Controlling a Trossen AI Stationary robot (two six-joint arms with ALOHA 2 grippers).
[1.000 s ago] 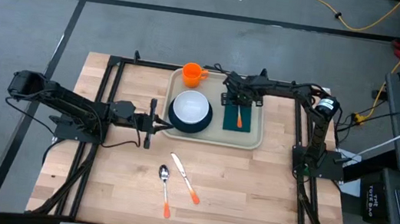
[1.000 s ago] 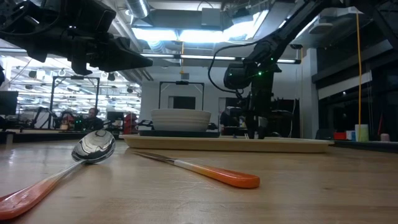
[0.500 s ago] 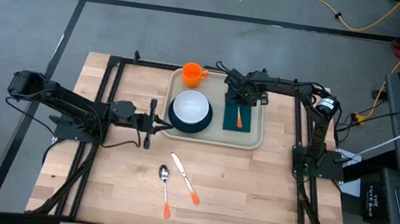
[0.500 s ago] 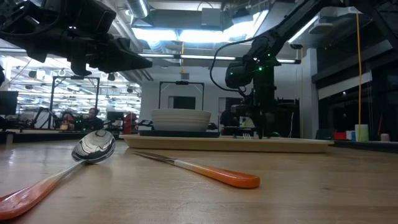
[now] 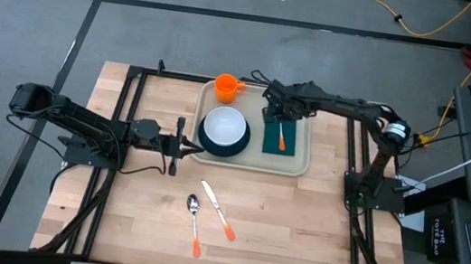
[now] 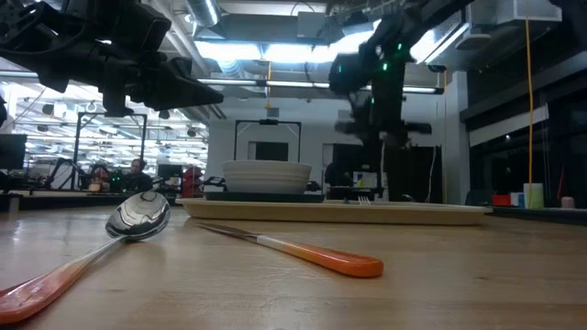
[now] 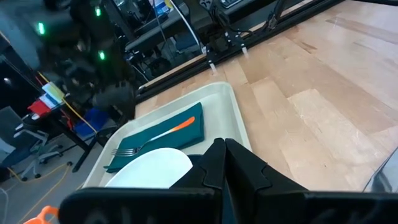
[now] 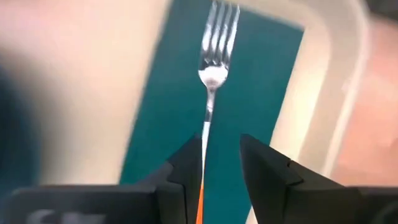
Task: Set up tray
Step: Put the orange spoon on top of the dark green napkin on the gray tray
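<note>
Nearest the front edge of the worktop [image 5: 296,222], a spoon [image 5: 194,220] and a knife [image 5: 217,209], both orange-handled, lay side by side on the bare wood, well apart from the tray [image 5: 301,163]. The tray sat toward the far edge, central. On it: a white bowl [image 5: 223,126] stacked on a dark plate [image 5: 235,147] at the left side, a dark green napkin [image 5: 291,141] to the right, with an orange-handled fork [image 5: 281,138] lying along the napkin. An orange cup [image 5: 227,86] stood in the far left corner of the tray.

Left claw [image 5: 186,146] hung well above the tray's left rim, fingers fully closed with nothing between them.

Right claw [image 5: 276,111] hung raised above the far end of the napkin. Its fingers [image 8: 267,169] stood partly apart, gripping nothing, with the fork on the cloth below.
</note>
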